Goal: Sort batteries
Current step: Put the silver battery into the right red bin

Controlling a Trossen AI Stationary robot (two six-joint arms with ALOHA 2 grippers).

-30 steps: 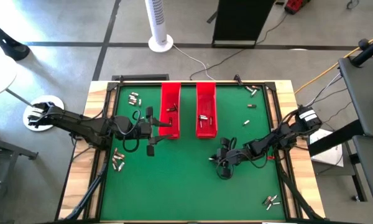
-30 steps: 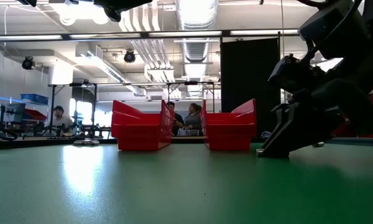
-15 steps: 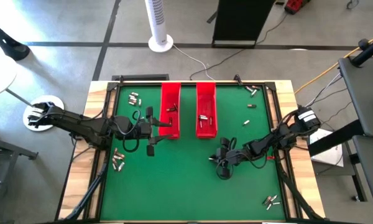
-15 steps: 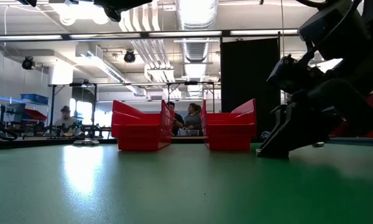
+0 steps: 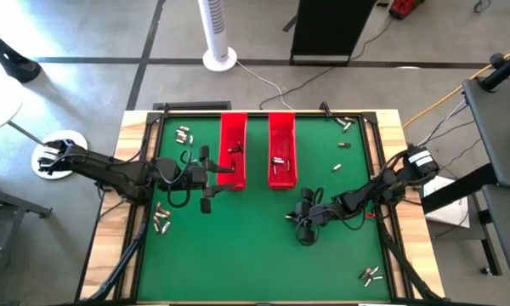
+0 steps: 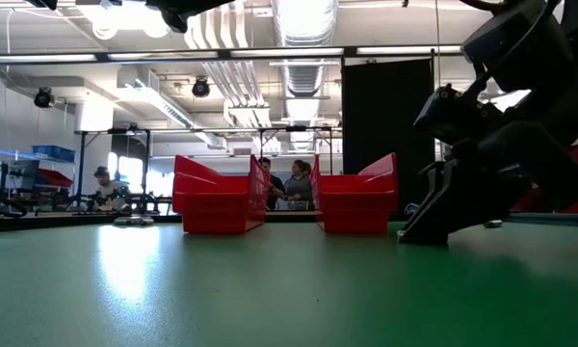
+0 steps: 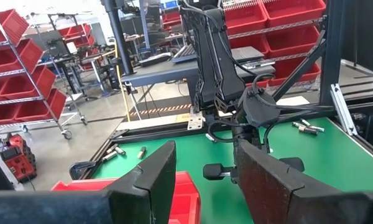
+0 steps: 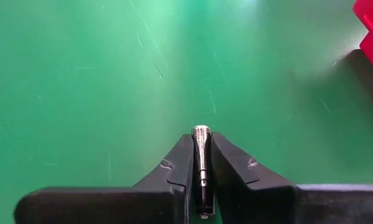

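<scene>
Your right gripper (image 8: 201, 163) has its fingers pinched on a silvery battery (image 8: 201, 149), low over the green table (image 5: 238, 255), nearer its right edge and just short of the right red tray (image 5: 281, 150). Your left gripper (image 7: 202, 171) hangs spread apart beside the left red tray (image 5: 232, 150).

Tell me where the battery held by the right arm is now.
The battery is clamped in the right tool, low over the green mat, just below the right red tray in the high view.
</scene>
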